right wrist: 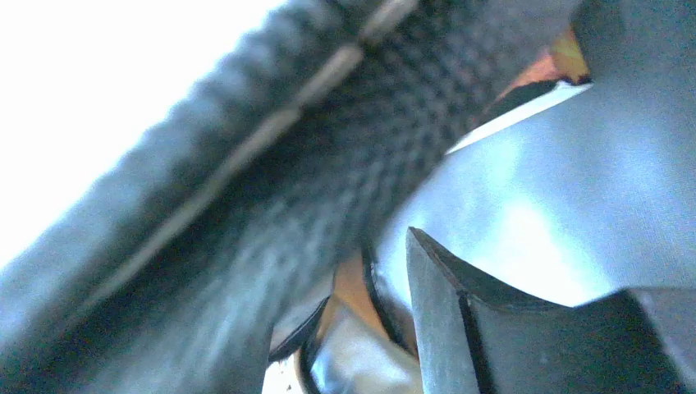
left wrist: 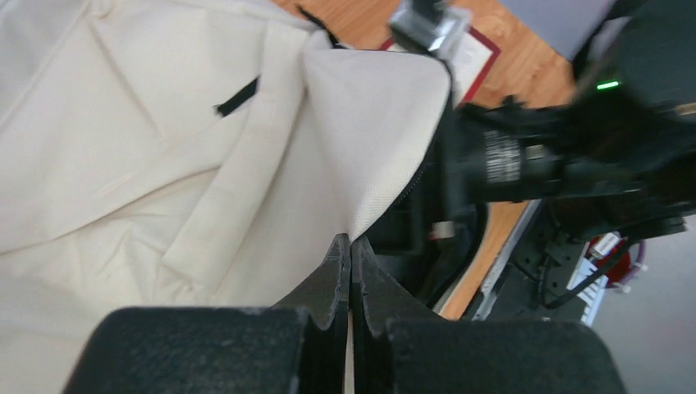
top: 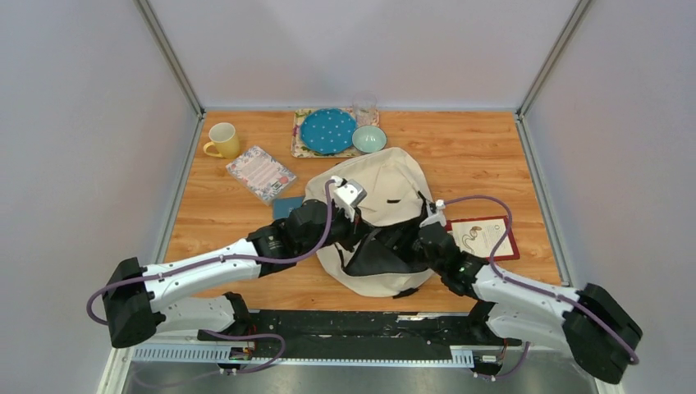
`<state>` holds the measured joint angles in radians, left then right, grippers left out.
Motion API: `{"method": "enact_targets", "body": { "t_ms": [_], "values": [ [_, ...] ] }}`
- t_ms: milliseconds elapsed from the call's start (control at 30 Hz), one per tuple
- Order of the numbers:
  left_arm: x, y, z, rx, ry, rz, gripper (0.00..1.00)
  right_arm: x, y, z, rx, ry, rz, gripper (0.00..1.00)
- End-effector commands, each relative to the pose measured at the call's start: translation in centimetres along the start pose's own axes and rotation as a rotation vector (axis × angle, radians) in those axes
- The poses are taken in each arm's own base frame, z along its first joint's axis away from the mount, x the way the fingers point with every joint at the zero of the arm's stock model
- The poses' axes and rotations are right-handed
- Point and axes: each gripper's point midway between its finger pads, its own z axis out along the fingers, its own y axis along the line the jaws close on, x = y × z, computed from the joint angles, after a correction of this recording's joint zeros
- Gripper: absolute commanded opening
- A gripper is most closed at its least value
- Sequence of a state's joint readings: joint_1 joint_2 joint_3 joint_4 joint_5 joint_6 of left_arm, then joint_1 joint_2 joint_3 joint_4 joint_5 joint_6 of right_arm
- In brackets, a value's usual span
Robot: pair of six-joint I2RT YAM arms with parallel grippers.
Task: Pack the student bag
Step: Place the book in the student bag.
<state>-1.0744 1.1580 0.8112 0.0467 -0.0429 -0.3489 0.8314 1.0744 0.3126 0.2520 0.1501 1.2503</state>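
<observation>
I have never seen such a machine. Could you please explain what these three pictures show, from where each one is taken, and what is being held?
Two robot arms are bolted at the near edge of a wooden table. The wide picture looks down from above; the other two come from cameras on each wrist. The left gripper is shut, pinching the cream fabric of the student bag at its opening. The right gripper is inside the bag's dark opening; its picture is too blurred to show a grip. Also on the table: a yellow mug, a blue dotted plate, a small bowl, a floral notebook and a red-bordered card.
</observation>
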Motion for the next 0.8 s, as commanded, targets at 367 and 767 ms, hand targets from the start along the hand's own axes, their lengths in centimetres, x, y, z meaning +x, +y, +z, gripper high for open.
{"method": "enact_targets", "body": {
  "t_ms": [367,767],
  "values": [
    [4.0,5.4,-4.6,-0.074,0.103,-0.015,0.00,-2.2,2.0,-10.5,-0.111,-0.037,-0.147,0.63],
    [-0.8,1.5,-5.7,0.079,-0.022,-0.128,0.79,-12.5,-3.5,-16.5,0.367,-0.486,-0.241,0.84]
  ]
}}
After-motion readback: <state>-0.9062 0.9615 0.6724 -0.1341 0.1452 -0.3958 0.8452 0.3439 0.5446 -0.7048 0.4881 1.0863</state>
